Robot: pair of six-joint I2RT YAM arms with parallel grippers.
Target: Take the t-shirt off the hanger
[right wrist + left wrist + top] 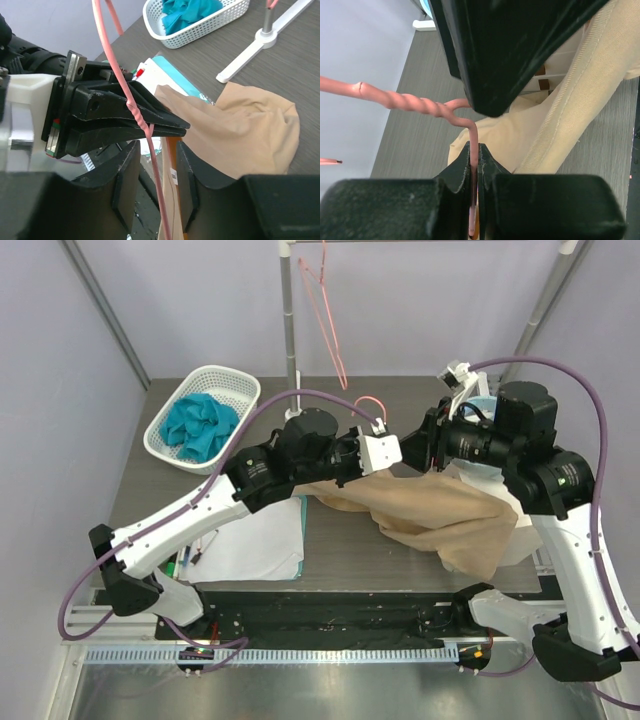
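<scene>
A beige t-shirt (440, 515) hangs from a pink wire hanger whose hook (370, 403) rises between my two grippers, above the table's middle. My left gripper (474, 170) is shut on the hanger's wire just below its twisted neck (415, 101); it also shows in the right wrist view (110, 115). My right gripper (156, 185) is open, facing the left one, with the pink wire (152, 160) and the shirt's collar edge between its jaws, neither pinched. The shirt (250, 130) drapes down to the table on the right; in the left wrist view (560, 115) its ribbed collar shows.
A white basket (203, 415) holding teal cloth stands at the back left. A metal rack pole (290, 330) at the back carries a second pink hanger (330, 320). A flat white sheet lies under the left arm. A white item (525, 535) lies under the shirt's right side.
</scene>
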